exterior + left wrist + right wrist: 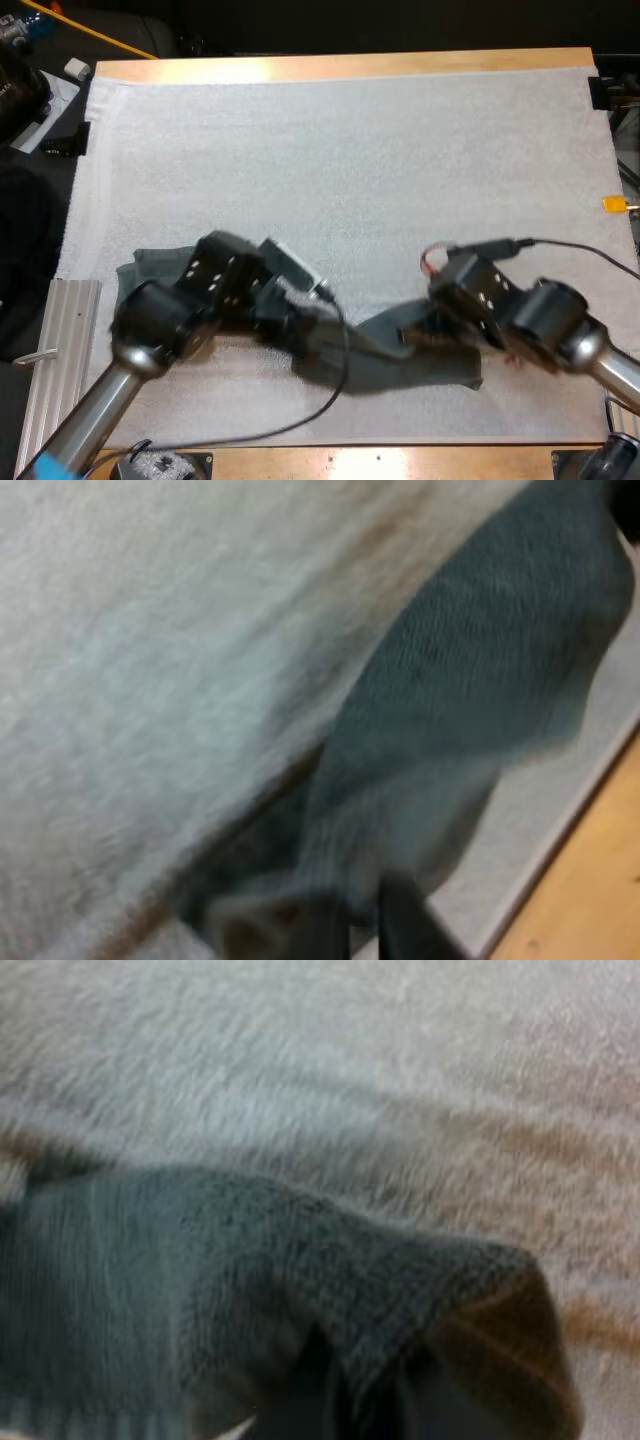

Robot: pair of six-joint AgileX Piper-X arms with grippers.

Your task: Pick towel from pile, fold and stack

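Towel between low left tool, right tool

No readable text, label or number anywhere.

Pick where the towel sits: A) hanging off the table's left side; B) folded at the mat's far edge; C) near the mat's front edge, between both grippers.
C: the towel spans from the left gripper to the right gripper along the near edge of the mat.
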